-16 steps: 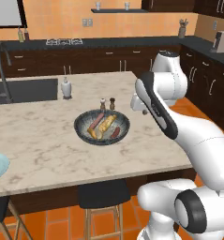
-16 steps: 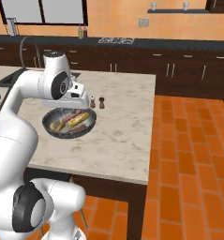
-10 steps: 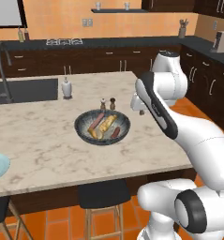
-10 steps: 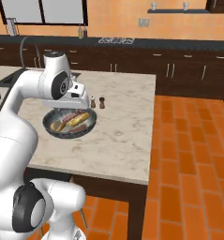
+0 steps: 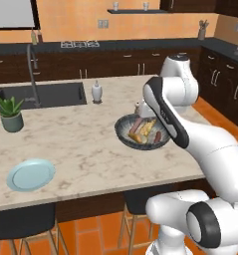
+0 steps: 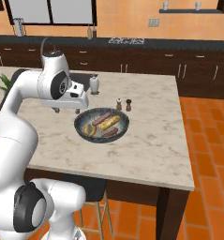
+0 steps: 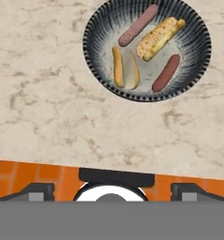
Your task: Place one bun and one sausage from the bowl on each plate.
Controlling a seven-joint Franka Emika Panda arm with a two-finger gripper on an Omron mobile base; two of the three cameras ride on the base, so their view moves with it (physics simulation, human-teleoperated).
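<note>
While the arm hangs high over the tabletop [image 5: 80, 134] in the left base view, we see the bowl [image 5: 124, 135] near the right end, close to the front edge, with buns and sausages lying inside it. The pale blue plate [image 5: 31, 174] sits far off near the front left corner, well apart from the bowl. We judge the long carry to that plate as the main risk: a loose pinch on a rounded bun could let it slip on the way.

In the right base view, the bowl [image 6: 83, 121] lies just beside the arm's forward link, with two small shakers [image 6: 123, 104] behind it toward the back edge. A low sweep there could knock them over.

In the hand view, we look straight down on the bowl [image 7: 93, 29] from well above. One sausage [image 7: 138, 25] and one bun [image 7: 159, 33] lie side by side, their long axes slanting from lower left to upper right. The second sausage [image 7: 166, 72] slants the same way nearer the rim. The second bun [image 7: 124, 68] is split open and runs nearly up and down the view. The claw [image 7: 111, 190] stands wide open and empty, its tips at the bottom. Closing along a piece's length instead of across it could roll it away, and the paired bun and sausage sit close enough that we might catch both.
</note>
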